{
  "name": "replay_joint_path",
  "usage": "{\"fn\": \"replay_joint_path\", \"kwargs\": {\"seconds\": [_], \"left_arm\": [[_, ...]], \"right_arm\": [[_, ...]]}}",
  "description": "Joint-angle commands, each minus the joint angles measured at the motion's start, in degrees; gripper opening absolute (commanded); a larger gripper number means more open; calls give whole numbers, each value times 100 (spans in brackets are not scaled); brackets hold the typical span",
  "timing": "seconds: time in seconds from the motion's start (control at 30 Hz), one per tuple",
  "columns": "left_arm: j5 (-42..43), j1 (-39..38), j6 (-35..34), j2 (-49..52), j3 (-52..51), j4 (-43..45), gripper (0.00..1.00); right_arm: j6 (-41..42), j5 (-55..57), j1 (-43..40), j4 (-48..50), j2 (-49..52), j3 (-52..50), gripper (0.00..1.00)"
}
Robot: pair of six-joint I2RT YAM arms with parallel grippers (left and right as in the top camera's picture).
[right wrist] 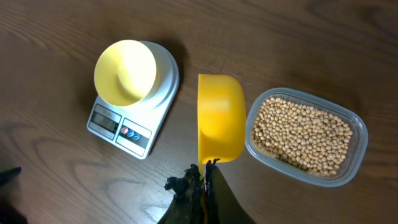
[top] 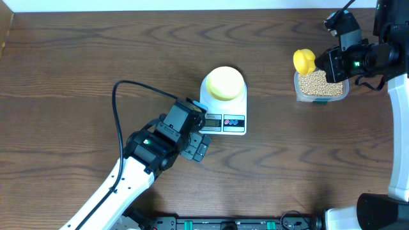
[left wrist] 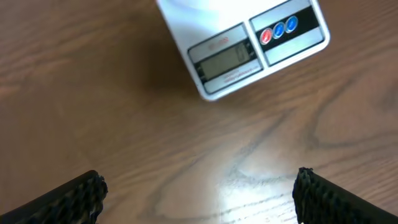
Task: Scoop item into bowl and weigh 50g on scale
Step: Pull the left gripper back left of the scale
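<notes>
Beside scale (top: pixel 238 122), L gripper (left wrist: pixel 199 191) wide, empty, R gripper (right wrist: pixel 203 173) clamped on spoon (right wrist: pixel 221 118)

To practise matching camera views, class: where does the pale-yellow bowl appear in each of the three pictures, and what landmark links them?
Overhead: bowl at centre, on the scale.
Left wrist: not in view; only the scale, its front edge, at top.
Right wrist: bowl upper left, on the scale.
Shared landmark: the scale, seen in all three.

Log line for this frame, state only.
left gripper: open, over table by scale | right gripper: shut on measuring spoon beside tub of beans | bowl: on scale, empty
</notes>
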Motion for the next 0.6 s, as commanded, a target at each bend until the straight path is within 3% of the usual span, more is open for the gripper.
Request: {"fn": "replay_joint_path", "kwargs": {"seconds": [0.0, 0.23, 0.37, 0.57], "left_arm": [[122, 20, 426, -70, -79, 157, 98], [122, 20, 496, -81, -140, 446, 98], [448, 79, 898, -81, -221, 713, 99], [896, 804, 973, -111, -221, 774, 98]], "right_arm": [[-44, -68, -15, -42, -9, 87, 1], [-44, -68, -13, -120, -9, 87, 1], [-44, -68, -11, -127, -9, 87, 1], [-42, -68, -13, -146, -9, 87, 1]]}}
